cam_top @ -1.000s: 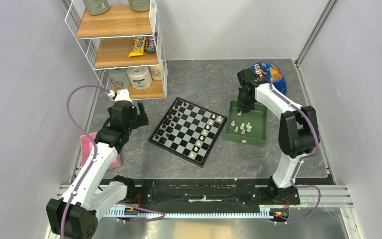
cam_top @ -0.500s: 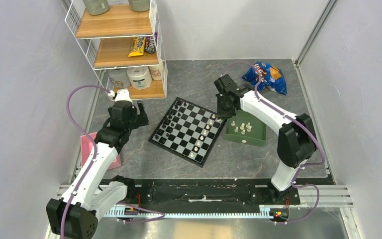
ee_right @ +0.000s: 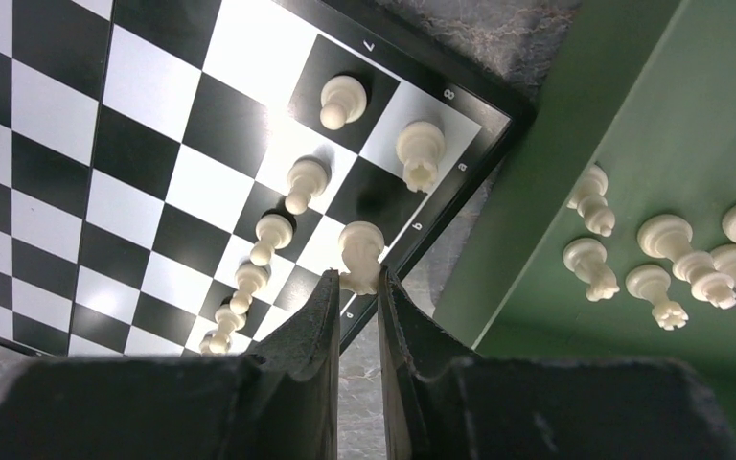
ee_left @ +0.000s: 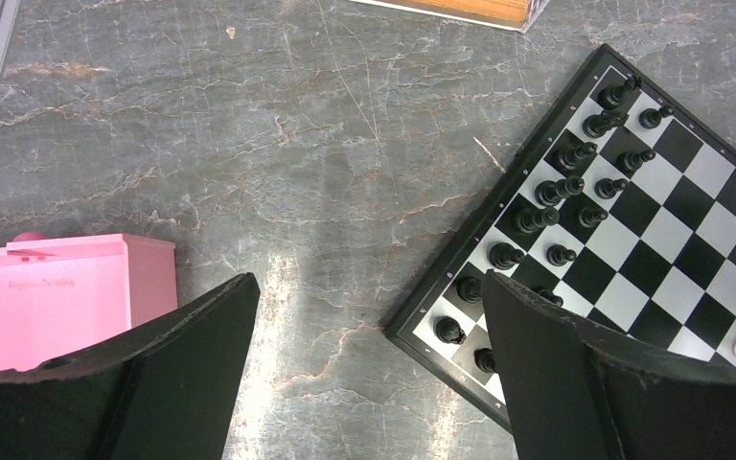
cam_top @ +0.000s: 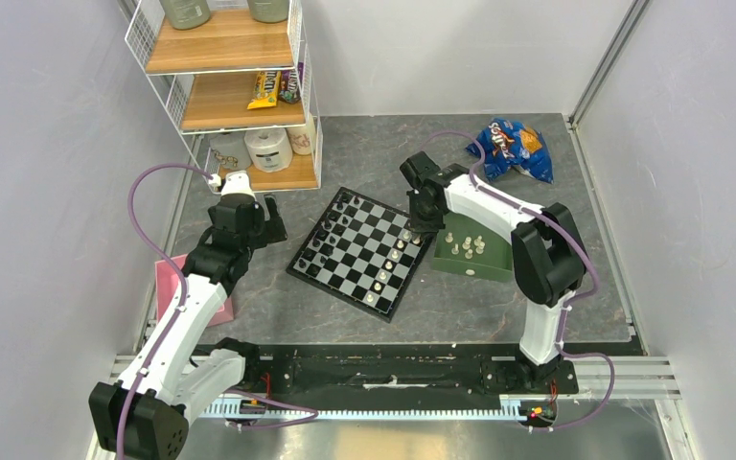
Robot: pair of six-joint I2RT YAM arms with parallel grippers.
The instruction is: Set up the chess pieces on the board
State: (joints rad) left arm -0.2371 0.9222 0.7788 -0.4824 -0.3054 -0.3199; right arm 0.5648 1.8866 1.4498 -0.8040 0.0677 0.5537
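Right wrist view: your right gripper (ee_right: 356, 285) is grasping a cream piece (ee_right: 361, 251) over the board's (ee_right: 144, 72) edge row.
Board: chess pieces (ee_right: 307, 182) are standing along its tray-side rows, and black pieces (ee_left: 561, 187) are lining the opposite side.
Green tray (ee_right: 632, 134): other cream figures (ee_right: 666, 235) are sitting inside.
Left gripper (ee_left: 366, 287): yours is hanging released above the bench (ee_left: 297, 144), near the pink box (ee_left: 57, 297).

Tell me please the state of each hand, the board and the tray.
Left hand, open, empty.
Right hand, shut on a white piece at the board's edge.
Board, black pieces standing, white side partly filled.
Green tray, holding loose white pieces.
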